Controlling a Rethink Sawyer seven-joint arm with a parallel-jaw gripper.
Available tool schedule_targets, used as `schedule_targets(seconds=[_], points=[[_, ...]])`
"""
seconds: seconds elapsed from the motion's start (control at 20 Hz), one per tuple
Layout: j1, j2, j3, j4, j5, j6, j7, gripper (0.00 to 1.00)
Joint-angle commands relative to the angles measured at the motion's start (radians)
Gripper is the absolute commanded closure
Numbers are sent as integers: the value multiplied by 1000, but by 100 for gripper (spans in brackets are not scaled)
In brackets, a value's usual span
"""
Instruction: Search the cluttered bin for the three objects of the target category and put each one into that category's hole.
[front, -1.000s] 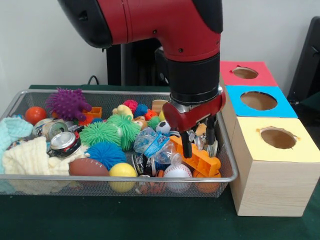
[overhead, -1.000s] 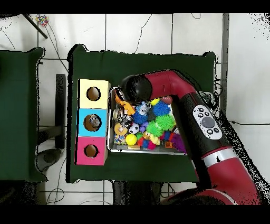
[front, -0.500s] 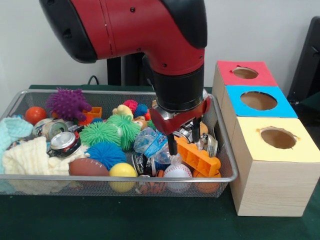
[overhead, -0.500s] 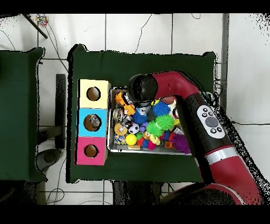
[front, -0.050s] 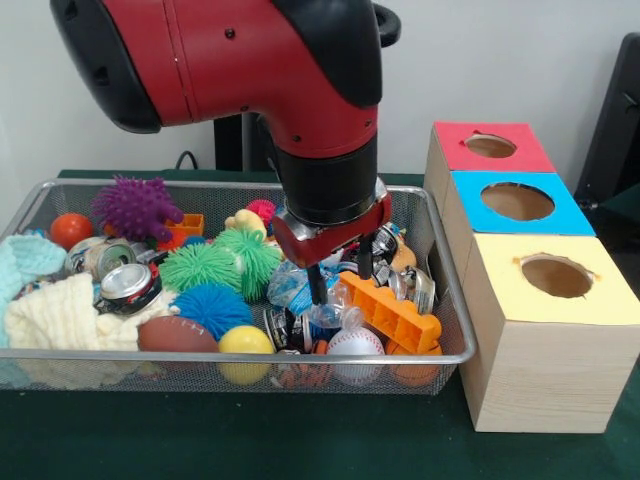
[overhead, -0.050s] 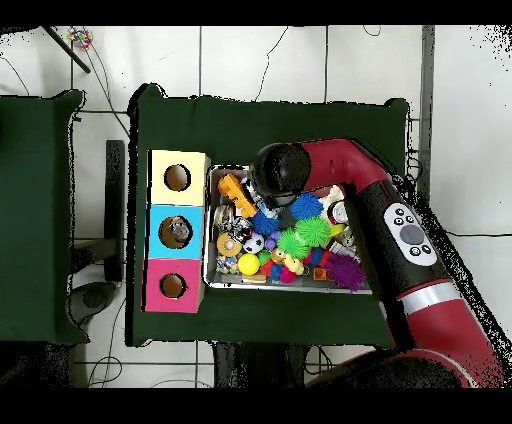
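A wire bin (front, -0.050s: 452, 300) holds mixed clutter. My gripper (front, -0.050s: 341, 277) hangs open low inside it, empty. One dark finger (front, -0.050s: 318, 285) comes down on a crushed clear plastic bottle with a blue label (front, -0.050s: 298, 284); the other finger (front, -0.050s: 365, 264) stands above the left end of an orange toy block (front, -0.050s: 395, 314). Crushed cans (front, -0.050s: 126, 286) lie at the left, and more metal pieces (front, -0.050s: 412, 288) lie right of the gripper. A baseball (front, -0.050s: 354, 344) sits at the front. Three box holes stand to the right: red (front, -0.050s: 490, 146), blue (front, -0.050s: 517, 202), yellow (front, -0.050s: 556, 276). From overhead the arm (overhead, -0.050s: 283, 170) hides the gripper.
Green (front, -0.050s: 204, 265), blue (front, -0.050s: 212, 306) and purple (front, -0.050s: 136, 207) spiky balls, a yellow ball (front, -0.050s: 245, 341), a toy football (front, -0.050s: 176, 334), an orange ball (front, -0.050s: 71, 230) and a cream cloth (front, -0.050s: 58, 316) fill the bin's left. From overhead, the boxes (overhead, -0.050s: 176, 230) flank the bin (overhead, -0.050s: 209, 250).
In the front view the gripper has slid left, away from the boxes, from over the orange block to over the crushed bottle. It stays open and empty.
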Motion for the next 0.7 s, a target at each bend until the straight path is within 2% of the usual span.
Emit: schedule_targets(seconds=[0.05,0.7], points=[[-32,41,-26,13,-82,61,-344,0],[-63,89,-23,28,-130,76,-384,0]])
